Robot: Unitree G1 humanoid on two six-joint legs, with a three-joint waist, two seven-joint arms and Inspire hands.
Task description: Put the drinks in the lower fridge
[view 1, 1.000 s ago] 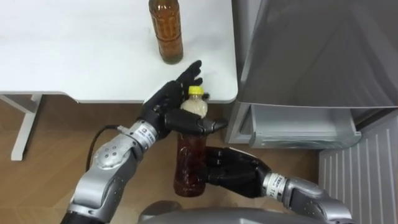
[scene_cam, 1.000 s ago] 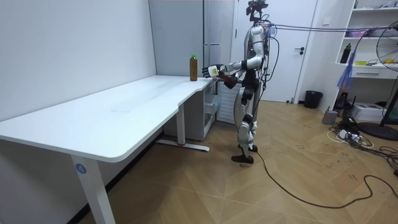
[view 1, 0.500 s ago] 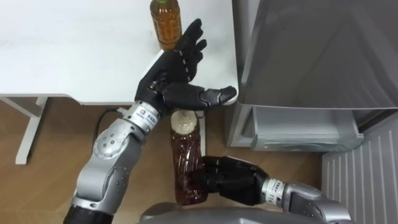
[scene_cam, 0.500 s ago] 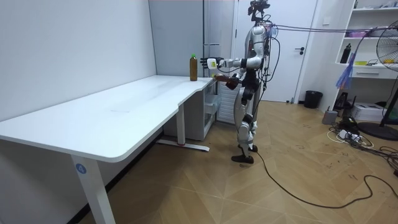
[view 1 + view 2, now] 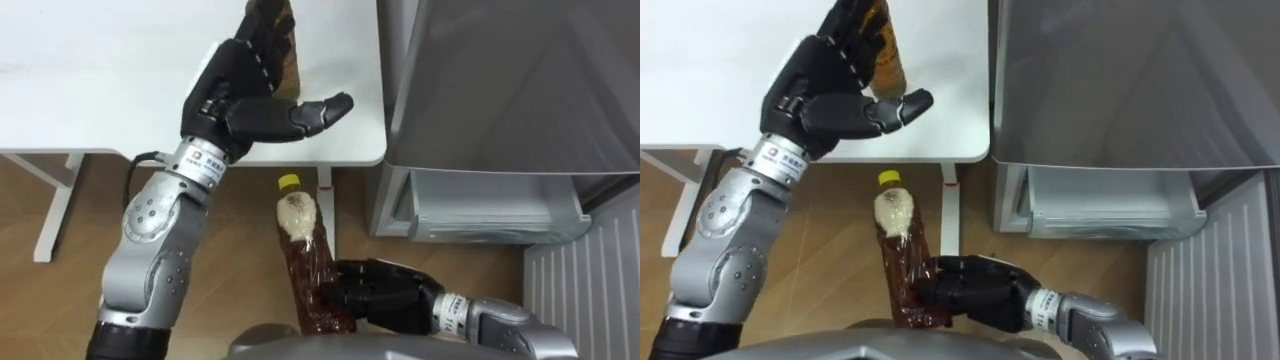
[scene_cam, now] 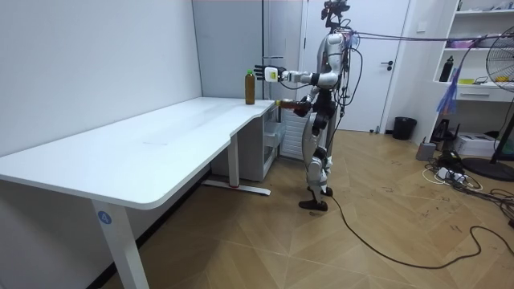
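while the right hand (image 5: 385, 297) gripped a bottle (image 5: 303, 250), fingers curled round its lower body, the bottle sat below the table (image 5: 100, 100) edge at 6 o'clock in the eye views, yellow cap toward 12 o'clock. the left hand (image 5: 240, 95) was at 11 o'clock over the table, wide open, fingers straight and thumb pointing toward 3 o'clock. its fingers lay across a second bottle (image 5: 288, 60) standing on the table at 12 o'clock; whether they touched it could not be told. the fridge (image 5: 500, 80) stood at 1 to 3 o'clock, just beside the table, with a drawer (image 5: 480, 205) pulled out at 4 o'clock.

step in hand, as judged: one drink was secured in the right hand and the second was within reach of the left; neither was in the fridge yet. next move, as judged: close the left fingers and thumb round the second bottle's body, lift it clear of the table, then turn toward 4 o'clock and lower both into the drawer. the held bottle had to clear the table edge.
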